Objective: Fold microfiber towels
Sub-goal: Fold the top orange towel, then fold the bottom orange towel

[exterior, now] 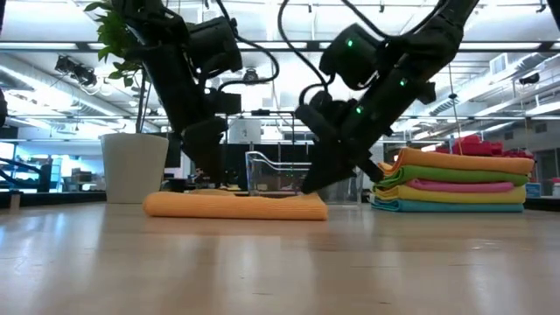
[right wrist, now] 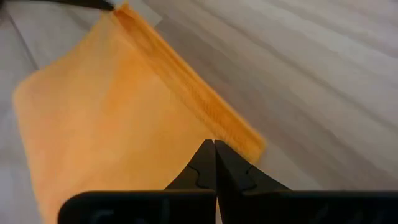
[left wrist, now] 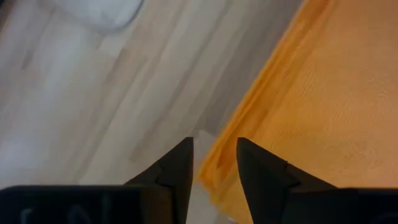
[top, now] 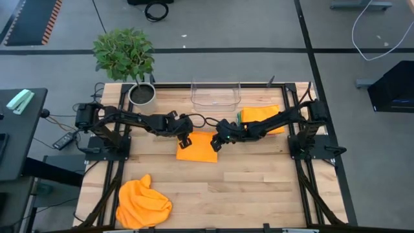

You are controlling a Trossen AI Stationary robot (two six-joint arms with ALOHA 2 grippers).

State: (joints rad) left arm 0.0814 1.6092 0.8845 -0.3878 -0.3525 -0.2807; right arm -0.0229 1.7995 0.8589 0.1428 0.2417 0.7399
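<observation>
The folded orange towel [top: 197, 148] lies flat at the desk's [top: 259, 188] centre. The left claw [top: 185, 140] sits at the towel's ten o'clock corner, its fingers a narrow gap apart over the edge and holding nothing. The right claw [top: 217, 142] is at the two o'clock corner, pinched fully closed; whether a thread of cloth is caught between its tips is hard to tell, but it looks empty. A finished stack [exterior: 455, 180] of folded towels rests at the desk's two o'clock, and a crumpled orange towel [top: 142, 202] waits at seven o'clock. This fold looks complete and the step in hand is gripping the towel anew. Next, the folded towel likely needs carrying onto the stack.
</observation>
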